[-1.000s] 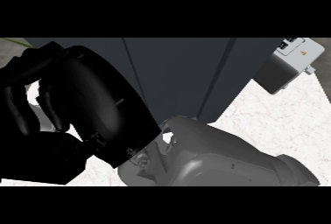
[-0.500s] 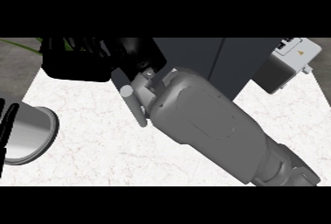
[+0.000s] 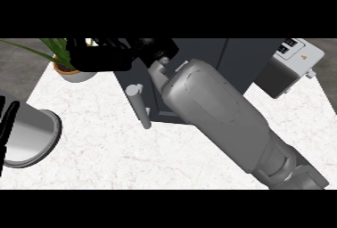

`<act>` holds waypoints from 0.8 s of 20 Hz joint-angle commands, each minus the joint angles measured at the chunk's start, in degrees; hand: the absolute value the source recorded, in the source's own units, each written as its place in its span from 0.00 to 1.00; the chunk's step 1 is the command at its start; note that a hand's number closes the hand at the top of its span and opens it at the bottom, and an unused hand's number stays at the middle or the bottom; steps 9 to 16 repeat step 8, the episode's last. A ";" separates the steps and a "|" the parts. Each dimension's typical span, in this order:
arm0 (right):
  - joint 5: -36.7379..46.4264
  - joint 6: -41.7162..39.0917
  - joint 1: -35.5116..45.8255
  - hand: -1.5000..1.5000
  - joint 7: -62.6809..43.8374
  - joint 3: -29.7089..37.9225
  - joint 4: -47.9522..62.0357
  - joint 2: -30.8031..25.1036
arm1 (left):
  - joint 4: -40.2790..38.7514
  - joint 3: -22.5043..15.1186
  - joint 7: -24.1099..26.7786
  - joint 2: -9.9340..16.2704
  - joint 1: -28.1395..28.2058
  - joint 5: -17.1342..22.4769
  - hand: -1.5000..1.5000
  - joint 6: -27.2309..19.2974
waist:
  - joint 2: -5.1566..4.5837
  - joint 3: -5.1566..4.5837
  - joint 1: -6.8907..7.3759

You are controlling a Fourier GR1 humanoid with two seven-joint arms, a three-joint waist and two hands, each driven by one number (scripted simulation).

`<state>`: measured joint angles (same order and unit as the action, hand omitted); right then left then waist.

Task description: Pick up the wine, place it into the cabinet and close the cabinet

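The right hand [image 3: 108, 55] showed as a black mass at the far left of the cabinet [image 3: 197, 58], at the end of a grey forearm [image 3: 217, 116] that ran diagonally up from the near right edge. Whether its fingers were curled round anything or straight could not be told; they merged into one dark shape. The wine could not be made out anywhere, so its place relative to the hand could not be told.

Just near of the hand, a grey bar handle [image 3: 139, 107] stood on the dark cabinet front. Left of the hand, touching it in the view, sat a potted plant [image 3: 69, 67] on the white marble counter [image 3: 118, 151]. At the near left edge lay a metal pot [image 3: 30, 138]. Far right of the cabinet stood a grey appliance [image 3: 289, 67] with a dark door.
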<state>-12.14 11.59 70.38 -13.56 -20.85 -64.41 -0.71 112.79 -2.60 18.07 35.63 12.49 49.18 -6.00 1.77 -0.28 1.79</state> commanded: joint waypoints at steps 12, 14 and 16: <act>3.44 -0.28 1.34 1.00 3.54 4.52 10.53 -5.14 | 0.71 -0.15 -0.89 -1.05 -1.42 -1.02 0.00 -0.54 | -2.41 0.20 0.03; 3.44 -0.28 1.34 1.00 3.54 4.52 10.53 -5.14 | 0.71 -0.15 -0.89 -1.05 -1.42 -1.02 0.00 -0.54 | -2.41 0.20 0.03; 3.44 -0.28 1.34 1.00 3.54 4.52 10.53 -5.14 | 0.71 -0.15 -0.89 -1.05 -1.42 -1.02 0.00 -0.54 | -2.41 0.20 0.03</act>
